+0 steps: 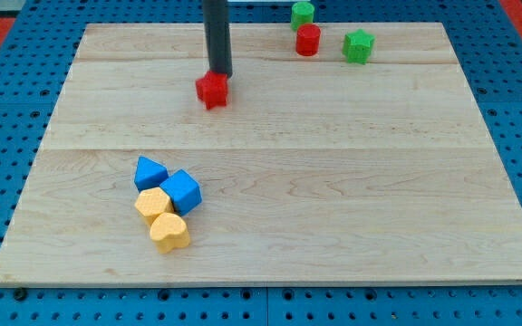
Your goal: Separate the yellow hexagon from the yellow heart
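Note:
The yellow hexagon (153, 203) lies in the lower left part of the wooden board (333, 181). The yellow heart (169, 232) lies just below and right of it, touching it. A blue triangle block (149, 172) sits above the hexagon and a blue cube (181, 191) sits at its right, both touching the cluster. My tip (219, 74) is at the view's top, just above a red star-like block (212, 90), far from the yellow blocks.
A red cylinder (308, 40), a green block (303, 14) and a green star block (358, 46) stand near the board's top edge at the right. Blue pegboard surrounds the board.

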